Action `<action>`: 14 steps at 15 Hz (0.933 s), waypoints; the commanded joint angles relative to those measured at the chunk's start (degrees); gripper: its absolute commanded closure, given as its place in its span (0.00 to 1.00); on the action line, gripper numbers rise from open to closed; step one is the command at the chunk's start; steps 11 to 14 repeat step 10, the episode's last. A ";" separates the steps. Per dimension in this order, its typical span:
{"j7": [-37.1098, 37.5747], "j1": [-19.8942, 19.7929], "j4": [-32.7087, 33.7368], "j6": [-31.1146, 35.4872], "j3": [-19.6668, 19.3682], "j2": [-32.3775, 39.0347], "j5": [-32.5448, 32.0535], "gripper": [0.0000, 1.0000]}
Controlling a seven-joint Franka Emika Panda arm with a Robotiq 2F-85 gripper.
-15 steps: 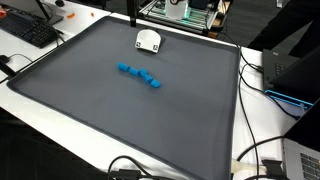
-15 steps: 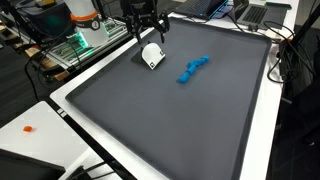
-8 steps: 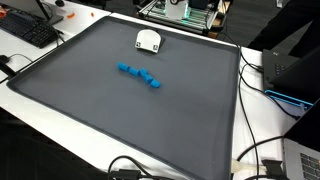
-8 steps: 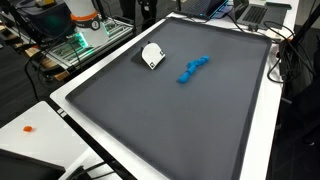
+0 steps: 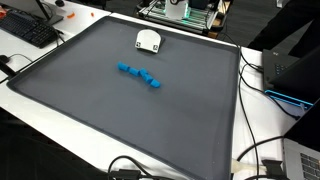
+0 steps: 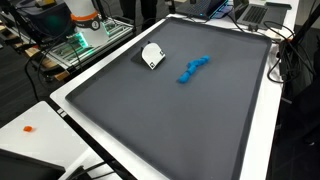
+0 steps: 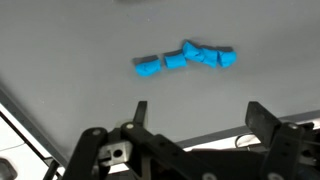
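Note:
A chain of several small blue blocks (image 5: 139, 75) lies on the dark grey mat (image 5: 130, 120) in both exterior views (image 6: 193, 68). A small white dome-shaped object (image 5: 148, 41) sits near the mat's far edge (image 6: 152, 55). The gripper is out of both exterior views. In the wrist view my gripper (image 7: 196, 112) is open and empty, high above the mat, with the blue blocks (image 7: 186, 59) seen beyond the fingertips.
A white table border (image 5: 60, 100) surrounds the mat. A keyboard (image 5: 30, 30) lies at one side. Cables (image 5: 262, 150) and a laptop (image 5: 300, 160) lie along another side. A rack with electronics (image 6: 85, 35) stands beyond the far edge.
The gripper, seen above the white object one second ago, has risen out of both exterior views. The blocks and white object have not moved.

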 commanded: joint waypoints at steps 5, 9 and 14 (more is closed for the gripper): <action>-14.31 1.33 3.61 -2.65 -0.23 4.69 0.24 0.00; -17.49 1.58 4.49 -3.10 -0.25 6.46 0.47 0.00; -17.53 1.60 4.53 -3.13 -0.25 6.47 0.47 0.00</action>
